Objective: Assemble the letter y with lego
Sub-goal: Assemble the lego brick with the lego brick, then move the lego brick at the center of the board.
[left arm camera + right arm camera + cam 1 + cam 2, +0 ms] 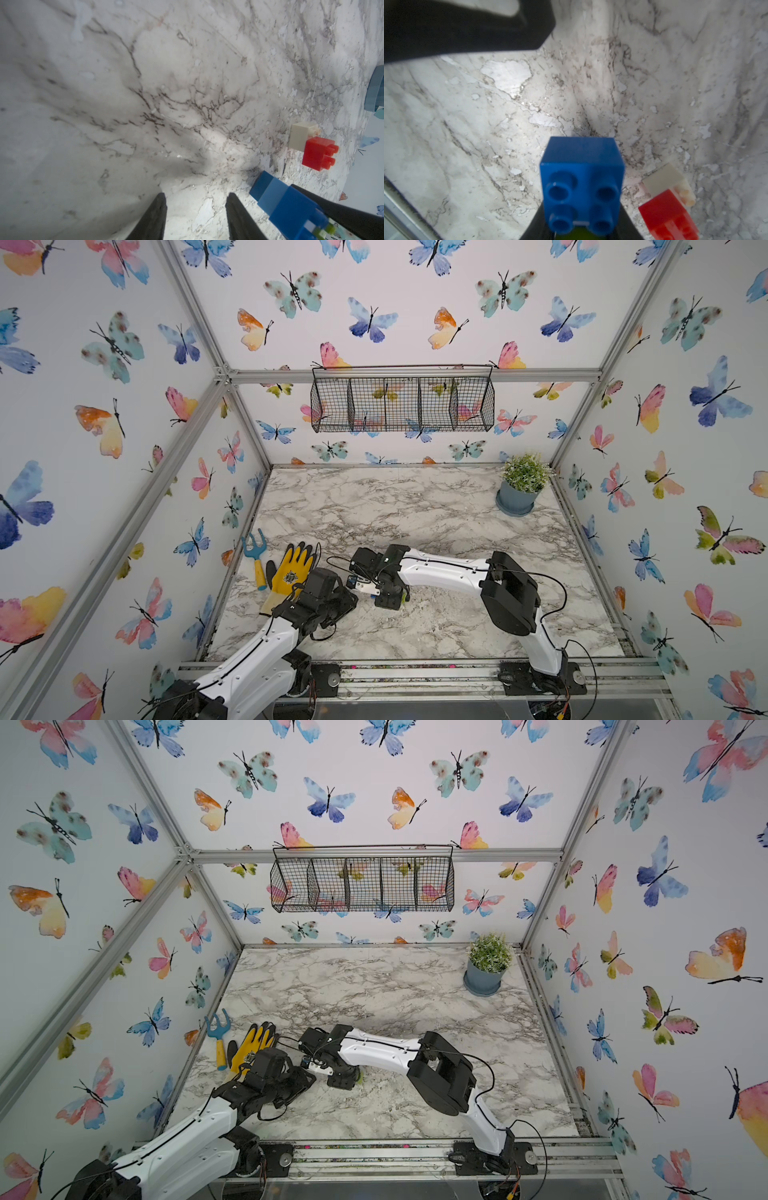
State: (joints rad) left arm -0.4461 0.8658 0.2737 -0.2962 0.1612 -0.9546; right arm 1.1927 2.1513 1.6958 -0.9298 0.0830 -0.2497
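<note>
In the right wrist view a dark blue square lego brick faces the camera studs-first, with a lime green brick behind it. My right gripper is shut on this cluster. The left wrist view shows the same cluster as a blue stack with green studs, held just above the marble. A red brick joined to a cream brick lies on its side on the table just beyond it. My left gripper is open and holds nothing, right beside the cluster. In both top views the two grippers meet at front left.
A yellow work glove and a blue-and-yellow toy garden fork lie by the left wall. A potted plant stands at the back right. A wire basket hangs on the back wall. The right arm stretches across the table's front half.
</note>
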